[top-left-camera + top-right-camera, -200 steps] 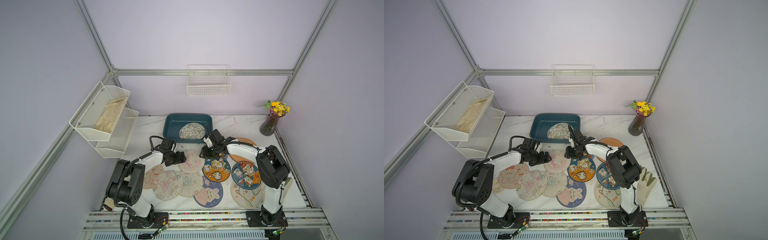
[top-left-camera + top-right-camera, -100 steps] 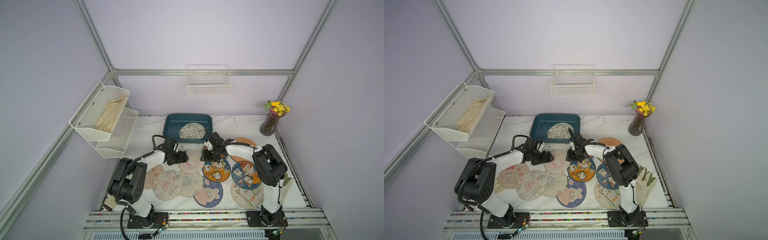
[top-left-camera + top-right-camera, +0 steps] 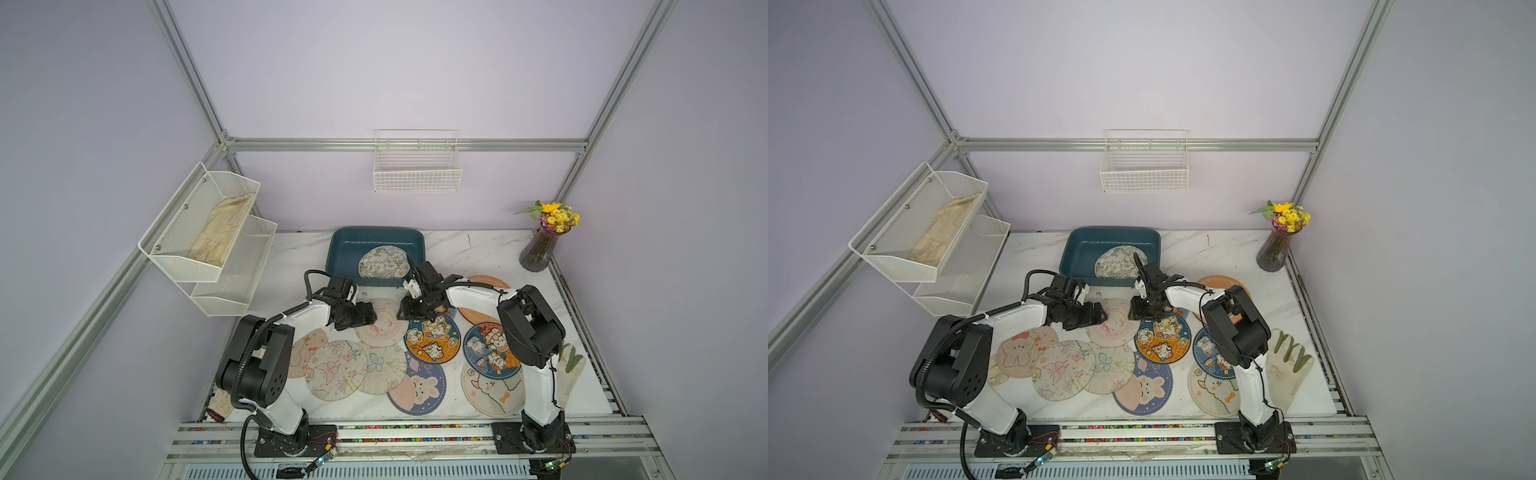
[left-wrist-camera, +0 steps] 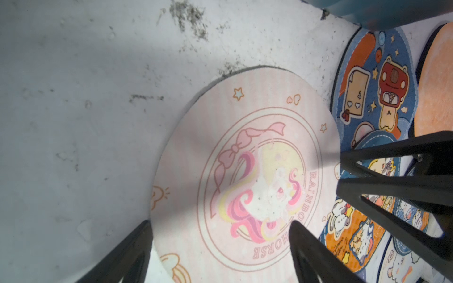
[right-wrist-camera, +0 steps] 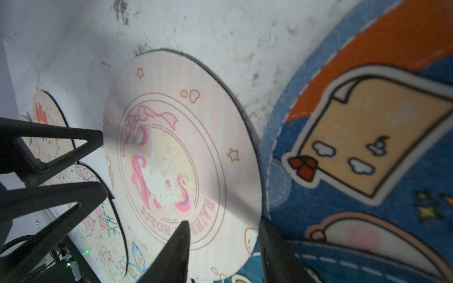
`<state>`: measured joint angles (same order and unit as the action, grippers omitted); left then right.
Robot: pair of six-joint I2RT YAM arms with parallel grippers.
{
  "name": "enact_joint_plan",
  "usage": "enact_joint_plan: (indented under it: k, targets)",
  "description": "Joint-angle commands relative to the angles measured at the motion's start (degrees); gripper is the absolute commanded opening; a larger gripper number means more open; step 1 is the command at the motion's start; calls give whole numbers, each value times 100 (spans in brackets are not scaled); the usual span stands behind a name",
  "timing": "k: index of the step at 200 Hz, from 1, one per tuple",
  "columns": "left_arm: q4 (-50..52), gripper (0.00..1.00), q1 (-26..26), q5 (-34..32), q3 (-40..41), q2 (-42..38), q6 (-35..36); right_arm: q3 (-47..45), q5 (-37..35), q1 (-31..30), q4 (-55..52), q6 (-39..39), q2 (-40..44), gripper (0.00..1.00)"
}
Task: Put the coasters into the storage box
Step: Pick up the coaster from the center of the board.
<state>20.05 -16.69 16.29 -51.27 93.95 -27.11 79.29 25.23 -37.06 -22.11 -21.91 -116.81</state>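
The pink coaster [image 3: 382,323] lies flat on the table just at 6 o'clock of the box [image 3: 344,254], where one floral coaster [image 3: 384,262] already rests; the other coasters fan out on the table from 3 to 8 o'clock of it. The left gripper [image 3: 371,318] sits low at the pink coaster's 9 o'clock edge with its jaws spread wide across the rim, gripping nothing. The right gripper [image 3: 406,312] is at the 3 o'clock edge, jaws partly apart. In the right wrist view one fingertip [image 5: 183,227] is over the pink coaster [image 5: 176,156] and the other over the blue coaster [image 5: 367,152] beside it, with nothing pinched yet. A flat mat gives little to grab, so one finger probably needs to work under the rim while the other arm steadies the far edge, keeping clear of the blue coaster. Since a second ago the right gripper has come down slightly at this edge. The left has crept slightly toward the coaster.
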Motion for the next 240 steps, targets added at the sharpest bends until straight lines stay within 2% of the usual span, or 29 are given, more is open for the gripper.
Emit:
enact_joint_plan:
  k: [1,55,111,126,161,195,240]
  targets:
    - [-37,86,-43,93,-279,96,-83,-19,34,-68,-268,101,-325,45]
    - [-45,86,-50,117,-261,88,-99,101,184,-111,-225,126,-390,31]
    - [-54,81,-52,108,-178,14,-109,97,181,-143,-225,126,-378,31]
    - [-54,74,-52,88,-149,-21,-110,74,159,-143,-215,111,-361,31]
    - [-30,51,-49,1,-135,-120,-102,51,145,-138,-189,90,-302,32]
    - [117,27,-45,-80,-238,-249,-75,60,153,-136,-149,71,-188,39]
    - [378,1,-45,-75,-551,-531,-48,133,188,-126,-136,26,89,48]
